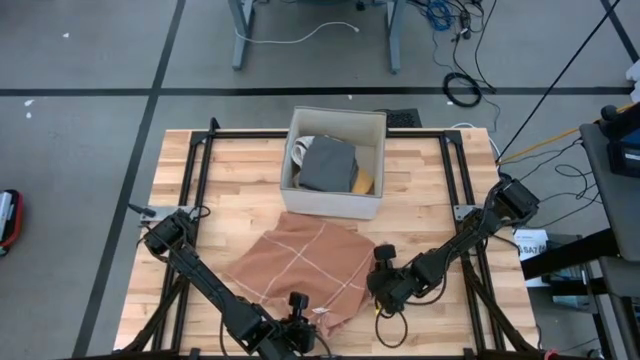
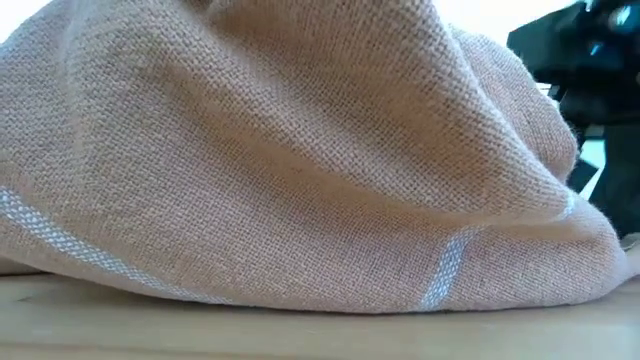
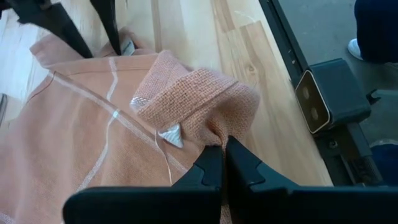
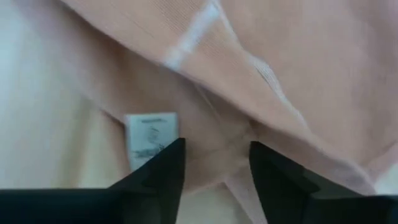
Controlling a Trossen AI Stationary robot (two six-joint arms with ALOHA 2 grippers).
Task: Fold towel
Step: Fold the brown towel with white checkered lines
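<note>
A salmon towel (image 1: 300, 265) with thin white lines lies spread and rumpled on the wooden table (image 1: 230, 170); it fills the low view (image 2: 300, 150). My left gripper (image 3: 224, 163) is at the towel's near corner (image 1: 300, 318), shut on a raised bunch of it. My right gripper (image 4: 214, 163) is at the towel's right side (image 1: 383, 282). It is open and points down over an edge beside a white label (image 4: 151, 140). I cannot tell whether its fingers touch the cloth. My left gripper pinches a bunched fold of the towel (image 3: 214, 134) between its two shut fingers, several layers thick, beside a small white tag (image 3: 171, 134). The fingers slant down onto it from the table's left side. The bunch stands up as a hump; the remaining cloth lies slack on the table.
An open box (image 1: 335, 160) holding a grey folded cloth stands at the far middle of the table. Black frame rails (image 1: 195, 190) run along both sides. A small black camera (image 3: 329, 99) sits off the near edge, and a person's leg (image 3: 379, 25) shows beyond.
</note>
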